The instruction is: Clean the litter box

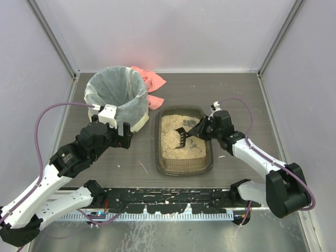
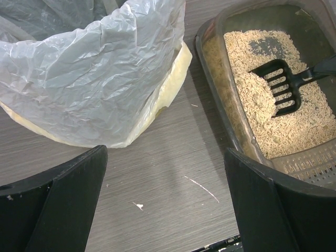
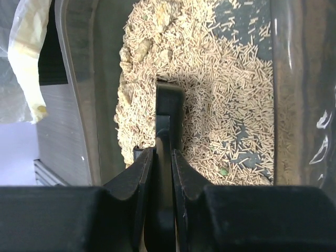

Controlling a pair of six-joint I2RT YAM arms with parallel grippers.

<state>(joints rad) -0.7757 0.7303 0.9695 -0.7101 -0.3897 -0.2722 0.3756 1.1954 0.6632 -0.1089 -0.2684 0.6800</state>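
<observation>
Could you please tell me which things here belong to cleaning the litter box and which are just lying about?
For the job: litter box holding tan litter; black scoop, held by the right gripper; bin lined with a white bag, likely for the waste.
Lying about: pink cloth behind the bin.

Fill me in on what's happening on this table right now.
The right gripper is shut on the handle of the black slotted scoop. The scoop's blade is dug into the tan litter inside the litter box. The left gripper is open and holds nothing, hovering over the table in front of the bag-lined bin. A pink cloth lies behind the bin. No scoopful has been lifted toward the bin yet.
</observation>
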